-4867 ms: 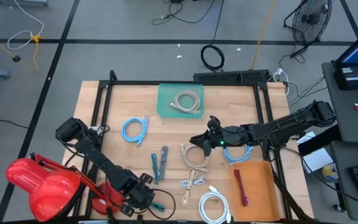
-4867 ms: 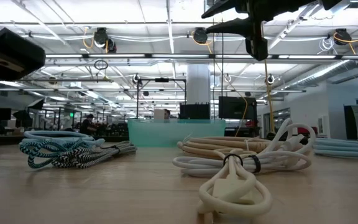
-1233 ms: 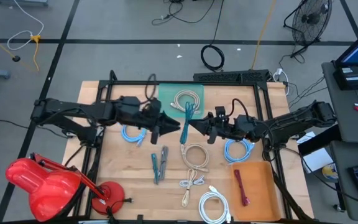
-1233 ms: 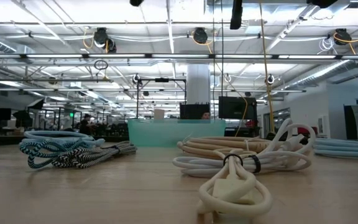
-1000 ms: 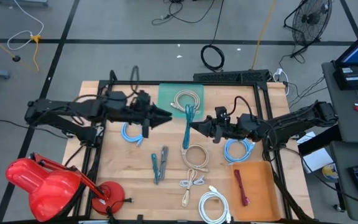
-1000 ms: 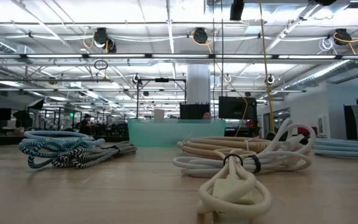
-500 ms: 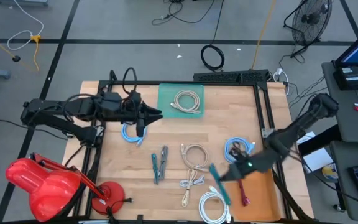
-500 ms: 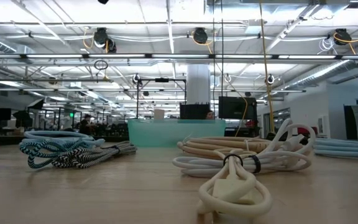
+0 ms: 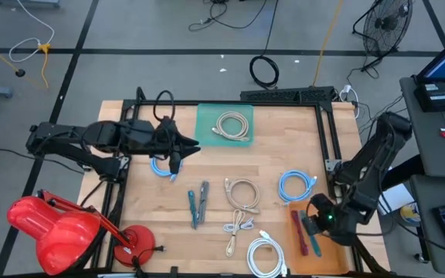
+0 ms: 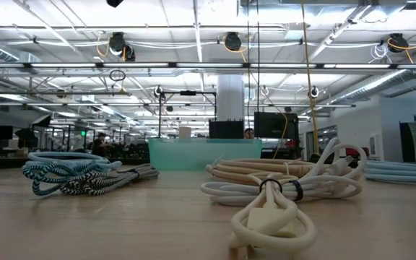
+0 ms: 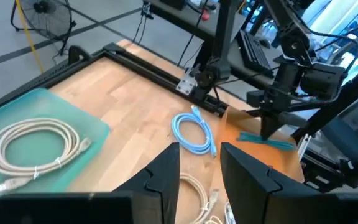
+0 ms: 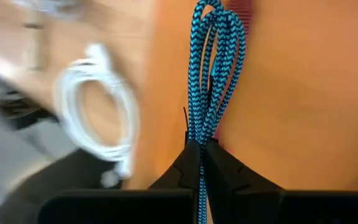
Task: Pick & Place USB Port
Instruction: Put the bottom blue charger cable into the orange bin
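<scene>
The white cable coil (image 12: 101, 112) is blurred in the right wrist view. The red cable (image 12: 244, 15) is mostly hidden behind the teal braided cable (image 12: 211, 74).

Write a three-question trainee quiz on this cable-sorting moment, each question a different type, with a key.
1. True or false: the right claw is shut on the blue braided cable.
2. Multiple choice: the cable held by the right claw hangs over (A) the teal mat, (B) the orange mat, (C) bare wood.
3. Fill in: the beige cable on the teal mat is ____, not stretched out.

Key: 1 true; 2 B; 3 coiled.
</scene>
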